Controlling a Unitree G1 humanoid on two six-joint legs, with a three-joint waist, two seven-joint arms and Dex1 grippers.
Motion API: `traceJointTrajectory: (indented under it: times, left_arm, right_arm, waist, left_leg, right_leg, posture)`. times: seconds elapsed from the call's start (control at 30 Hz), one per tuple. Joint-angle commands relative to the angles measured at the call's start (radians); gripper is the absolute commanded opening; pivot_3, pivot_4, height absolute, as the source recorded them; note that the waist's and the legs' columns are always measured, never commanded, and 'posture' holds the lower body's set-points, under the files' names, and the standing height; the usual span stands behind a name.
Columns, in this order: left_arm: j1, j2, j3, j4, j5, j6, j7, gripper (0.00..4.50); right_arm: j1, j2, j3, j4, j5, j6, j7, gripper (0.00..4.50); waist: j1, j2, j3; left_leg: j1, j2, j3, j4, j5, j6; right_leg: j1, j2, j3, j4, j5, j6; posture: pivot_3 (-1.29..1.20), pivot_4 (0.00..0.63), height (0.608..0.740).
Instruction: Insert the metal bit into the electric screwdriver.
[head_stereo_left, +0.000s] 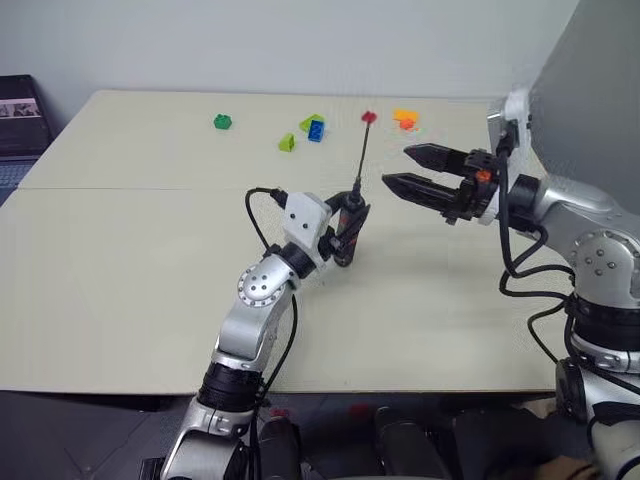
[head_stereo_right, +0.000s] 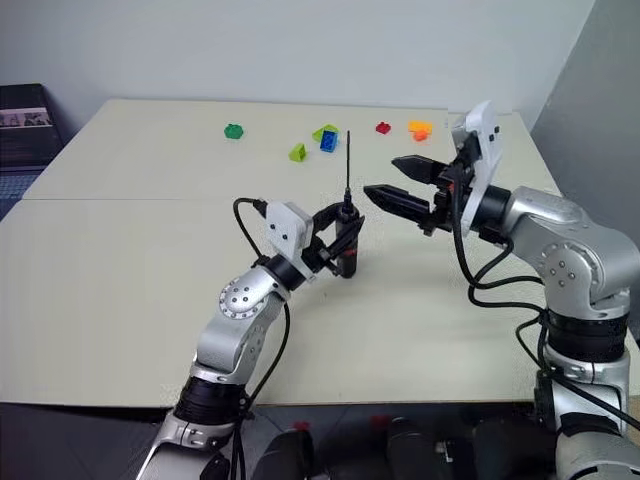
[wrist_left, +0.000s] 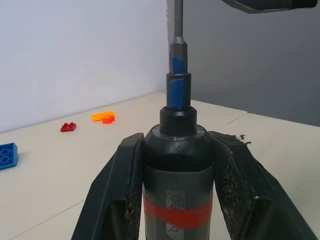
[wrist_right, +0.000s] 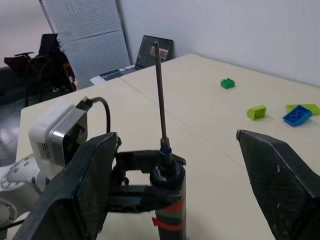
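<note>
Two raised grippers (head_stereo_left: 345, 235) (head_stereo_left: 398, 168), right spread

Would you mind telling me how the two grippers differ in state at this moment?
The left gripper is shut on the electric screwdriver, holding it upright with the metal bit standing in its tip; the right gripper is open and holds nothing. The left sits lower, the right beside the bit. Both have black fingers.

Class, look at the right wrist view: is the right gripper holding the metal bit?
No: the right gripper has its fingers spread wide apart, and the metal bit stands free between them in the electric screwdriver.
</note>
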Motion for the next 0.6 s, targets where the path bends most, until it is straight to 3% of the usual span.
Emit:
traceJointTrajectory:
  times: [0.03, 0.23, 0.37, 0.6]
  left_arm:
    - [-0.127, 0.087, 0.006, 0.001, 0.084, -0.035, -0.025, 1.64]
    - [-0.317, 0.250, -0.082, 0.143, 0.210, -0.006, -0.176, 1.64]
    - [-0.454, 0.396, -0.242, 0.320, 0.364, -0.157, -0.386, 1.64]
    - [-0.593, 0.330, -0.319, 0.613, 0.361, -0.200, -0.608, 1.63]
  right_arm:
    - [0.041, -0.043, -0.080, -0.083, 0.051, 0.015, -0.020, 4.02]
    - [0.105, -0.125, -0.101, -0.144, 0.051, 0.008, -0.009, 4.02]
    - [0.183, -0.236, -0.108, -0.194, 0.026, -0.025, 0.052, 4.02]
    - [0.279, -0.439, -0.160, -0.273, 0.030, -0.046, 0.176, 4.02]
  waist:
    - [0.001, 0.000, 0.000]
    - [0.008, 0.000, 0.000]
    - [0.017, 0.000, 0.000]
    - [0.033, 0.000, 0.000]
  left_leg:
    - [0.000, 0.000, 0.000, 0.000, 0.000, 0.000]
    - [-0.002, 0.000, 0.000, -0.001, 0.000, 0.000]
    - [-0.005, 0.000, 0.000, -0.002, 0.000, 0.000]
    - [-0.016, 0.000, 0.001, 0.000, 0.000, 0.000]
  right_leg:
    - [0.000, 0.000, 0.000, 0.000, 0.000, 0.000]
    - [-0.001, 0.000, -0.001, -0.002, 0.000, 0.000]
    - [-0.005, 0.000, 0.000, -0.003, 0.000, 0.000]
    - [-0.016, -0.001, -0.001, 0.000, 0.000, 0.000]
  posture:
    - [0.00, 0.150, 0.740]
    - [0.00, 0.150, 0.740]
    - [0.00, 0.150, 0.740]
    - [0.00, 0.150, 0.740]
